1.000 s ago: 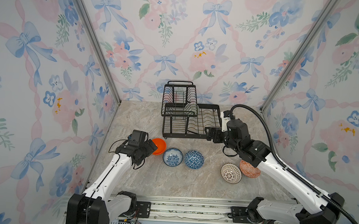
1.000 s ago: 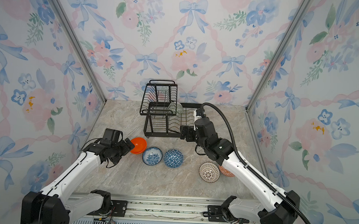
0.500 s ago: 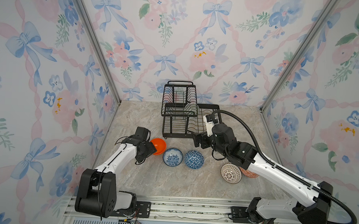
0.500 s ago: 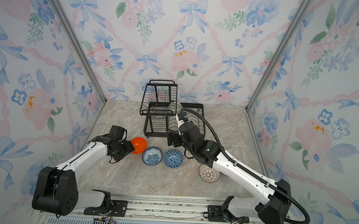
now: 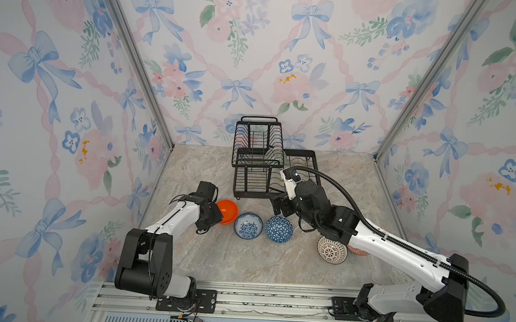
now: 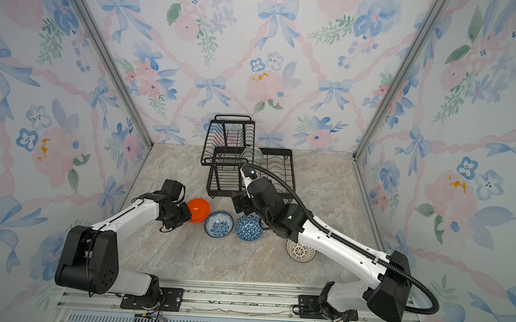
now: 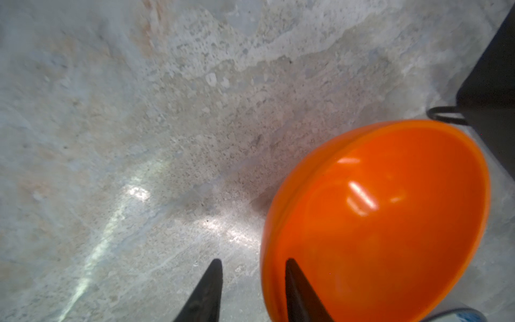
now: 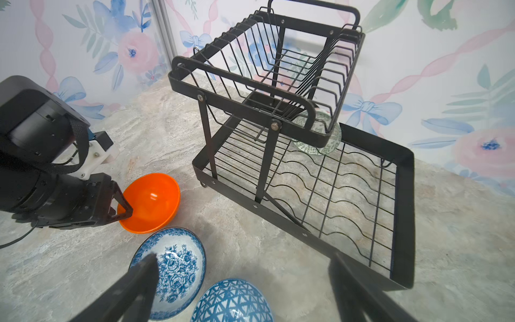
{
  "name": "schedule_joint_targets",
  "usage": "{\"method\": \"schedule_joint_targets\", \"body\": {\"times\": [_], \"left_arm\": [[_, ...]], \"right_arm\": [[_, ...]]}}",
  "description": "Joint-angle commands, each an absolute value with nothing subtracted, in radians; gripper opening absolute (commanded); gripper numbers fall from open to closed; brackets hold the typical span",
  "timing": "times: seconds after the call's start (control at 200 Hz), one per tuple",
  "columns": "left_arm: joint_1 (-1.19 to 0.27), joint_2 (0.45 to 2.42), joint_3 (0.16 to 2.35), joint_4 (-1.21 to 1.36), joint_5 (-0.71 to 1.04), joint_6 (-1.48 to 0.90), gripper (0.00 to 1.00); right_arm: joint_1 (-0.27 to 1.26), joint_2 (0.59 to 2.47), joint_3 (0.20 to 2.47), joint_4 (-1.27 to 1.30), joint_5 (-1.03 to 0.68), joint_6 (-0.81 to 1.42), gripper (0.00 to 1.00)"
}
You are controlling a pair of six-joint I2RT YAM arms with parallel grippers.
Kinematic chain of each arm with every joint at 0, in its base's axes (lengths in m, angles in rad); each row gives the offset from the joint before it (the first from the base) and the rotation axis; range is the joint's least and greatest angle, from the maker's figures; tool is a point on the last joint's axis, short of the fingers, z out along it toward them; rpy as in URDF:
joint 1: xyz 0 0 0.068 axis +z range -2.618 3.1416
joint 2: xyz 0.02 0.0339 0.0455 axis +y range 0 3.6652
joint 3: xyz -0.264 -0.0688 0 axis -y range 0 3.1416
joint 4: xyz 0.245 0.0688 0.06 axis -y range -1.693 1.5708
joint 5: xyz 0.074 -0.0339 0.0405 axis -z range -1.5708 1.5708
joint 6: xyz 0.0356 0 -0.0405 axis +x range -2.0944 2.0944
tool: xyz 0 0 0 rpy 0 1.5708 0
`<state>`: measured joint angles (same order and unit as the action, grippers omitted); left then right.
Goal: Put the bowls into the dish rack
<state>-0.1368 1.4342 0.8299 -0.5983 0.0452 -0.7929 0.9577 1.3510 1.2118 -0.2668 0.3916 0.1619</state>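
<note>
The dish rack [image 5: 256,166] stands centre frame in both top views, with a racked bowl [image 6: 255,155] in its lower tray. Below it, in a row from left to right, sit the leftmost bowl [image 5: 227,210], middle bowl [image 5: 248,225] and right bowl [image 5: 279,229]. My left gripper [image 5: 219,218] straddles the leftmost bowl's rim. My right gripper [image 5: 277,203] hangs between rack and right bowl. A fifth bowl [image 5: 330,252] and sixth bowl [image 5: 358,251] sit lower right, under my arm.

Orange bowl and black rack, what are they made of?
The orange bowl looks like plastic, or maybe melamine: one plain bright colour, smooth and glossy, with light glints inside. The black rack looks like metal with a matte black coating: thin bent wires, flat frame strips, small bolts at the joints. Looks alone can't prove it.
</note>
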Motion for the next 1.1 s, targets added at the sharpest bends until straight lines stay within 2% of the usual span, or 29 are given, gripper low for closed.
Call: {"method": "schedule_joint_targets", "body": {"times": [0.0, 0.07, 0.155, 0.29, 0.415, 0.485, 0.67, 1.095], "left_arm": [[-0.131, 1.449, 0.855, -0.598, 0.020, -0.774, 0.34], [-0.132, 1.461, 0.864, -0.599, 0.022, -0.767, 0.33], [-0.131, 1.473, 0.875, -0.598, 0.027, -0.759, 0.23], [-0.131, 1.472, 0.887, -0.600, 0.020, -0.759, 0.17], [-0.132, 1.473, 0.897, -0.600, 0.017, -0.750, 0.16], [-0.130, 1.472, 0.901, -0.600, 0.021, -0.744, 0.09], [-0.130, 1.429, 0.916, -0.600, 0.015, -0.745, 0.01], [-0.124, 1.209, 0.977, -0.601, -0.103, -0.801, 0.00]], "right_arm": [[0.965, 1.375, 1.256, -0.244, 0.447, 0.130, 0.97], [0.965, 1.383, 1.262, -0.241, 0.433, 0.120, 0.97], [0.965, 1.387, 1.259, -0.227, 0.428, 0.125, 0.97], [0.965, 1.391, 1.258, -0.224, 0.420, 0.128, 0.97], [0.963, 1.387, 1.256, -0.220, 0.400, 0.142, 0.97], [0.961, 1.382, 1.254, -0.214, 0.394, 0.154, 0.97], [0.904, 1.394, 1.290, -0.281, 0.338, 0.259, 0.97], [0.798, 1.369, 1.355, -0.325, 0.243, 0.361, 0.97]]}}
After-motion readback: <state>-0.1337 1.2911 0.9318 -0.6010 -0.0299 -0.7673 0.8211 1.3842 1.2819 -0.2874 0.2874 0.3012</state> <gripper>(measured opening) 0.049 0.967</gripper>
